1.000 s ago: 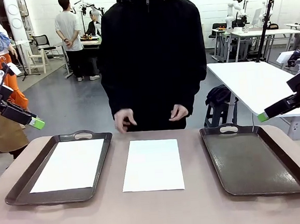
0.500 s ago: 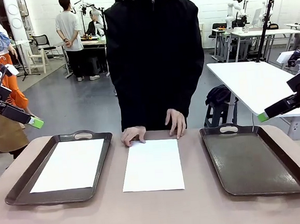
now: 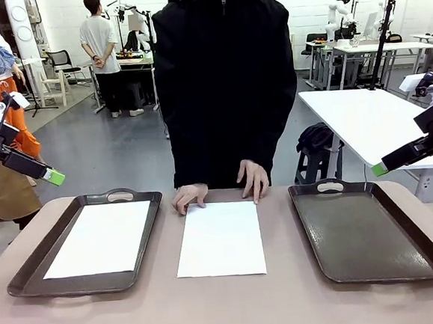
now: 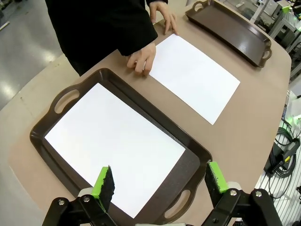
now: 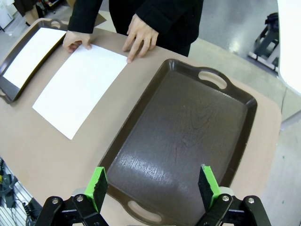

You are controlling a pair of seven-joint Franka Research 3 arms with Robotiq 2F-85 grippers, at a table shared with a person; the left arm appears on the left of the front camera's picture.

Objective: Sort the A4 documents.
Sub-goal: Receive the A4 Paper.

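one sheet point(image 3: 99, 239) in the left tray point(image 3: 47, 247), another sheet point(image 3: 221, 238) on the table point(image 3: 228, 311); i see left gripper point(image 4: 160, 180), right gripper point(image 5: 154, 183) spread wide, empty.

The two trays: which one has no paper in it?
The tray on the robot's right; its bottom is bare, while the left tray holds a white sheet.

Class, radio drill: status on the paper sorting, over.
Left gripper, right gripper open, empty. One sheet in left tray, second sheet on table beside it. Person's hands on second sheet's far edge.
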